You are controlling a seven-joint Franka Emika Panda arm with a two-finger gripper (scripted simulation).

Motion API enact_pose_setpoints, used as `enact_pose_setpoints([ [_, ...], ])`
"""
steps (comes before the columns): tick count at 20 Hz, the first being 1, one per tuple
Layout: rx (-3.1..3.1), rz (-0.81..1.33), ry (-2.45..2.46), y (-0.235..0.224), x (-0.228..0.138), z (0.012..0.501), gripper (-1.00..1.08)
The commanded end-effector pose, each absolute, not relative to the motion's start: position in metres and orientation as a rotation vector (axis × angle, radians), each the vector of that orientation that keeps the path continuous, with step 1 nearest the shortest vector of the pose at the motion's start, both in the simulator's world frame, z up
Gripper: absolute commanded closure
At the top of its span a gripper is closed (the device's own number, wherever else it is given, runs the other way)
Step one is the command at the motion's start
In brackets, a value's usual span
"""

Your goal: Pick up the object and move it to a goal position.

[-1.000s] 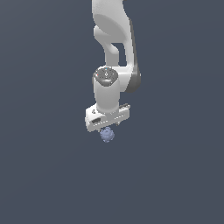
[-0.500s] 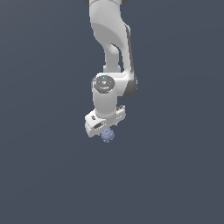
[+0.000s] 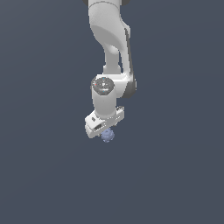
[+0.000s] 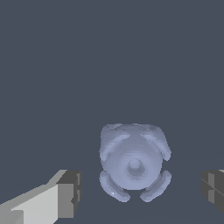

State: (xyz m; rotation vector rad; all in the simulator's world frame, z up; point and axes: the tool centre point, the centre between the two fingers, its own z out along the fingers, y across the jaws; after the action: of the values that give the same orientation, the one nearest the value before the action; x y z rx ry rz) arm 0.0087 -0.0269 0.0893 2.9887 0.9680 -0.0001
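**Inspector:** Checking for markings first: no brand, label or legible writing shows on the arm (image 3: 109,52), the gripper (image 3: 105,131) or the object (image 3: 107,135) in either view.

**Clerk:** Materials and shapes?

**Inspector:** Arm and gripper body are smooth white shells with rounded joints; one joint cap is a grey disc facing the exterior camera. In the wrist view the fingers (image 4: 70,192) end in dark grey blocky pads. The object (image 4: 134,161) is a small pale blue-lavender ball, lumpy, with raised curved ridges around a central knob.

**Clerk:** Pincer state and object location?

**Inspector:** Jaws stand apart. The wrist view shows clear space between each pad and the object, which sits between them, touching neither. In the exterior view the object lies directly beneath the gripper, near the middle of the ground (image 3: 175,175).

**Clerk:** Surroundings, obstructions?

**Inspector:** Uniform dark slate-blue ground, featureless. The gripper body partly covers the object's top in the exterior view.
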Motion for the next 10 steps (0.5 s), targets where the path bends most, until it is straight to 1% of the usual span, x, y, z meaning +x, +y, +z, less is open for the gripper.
enact_pose_setpoints([
  [1,2.989,0.000,0.968,-0.027,0.009,0.086,-0.92],
  [10,2.987,0.000,0.975,-0.027,0.007,0.046,-0.92],
])
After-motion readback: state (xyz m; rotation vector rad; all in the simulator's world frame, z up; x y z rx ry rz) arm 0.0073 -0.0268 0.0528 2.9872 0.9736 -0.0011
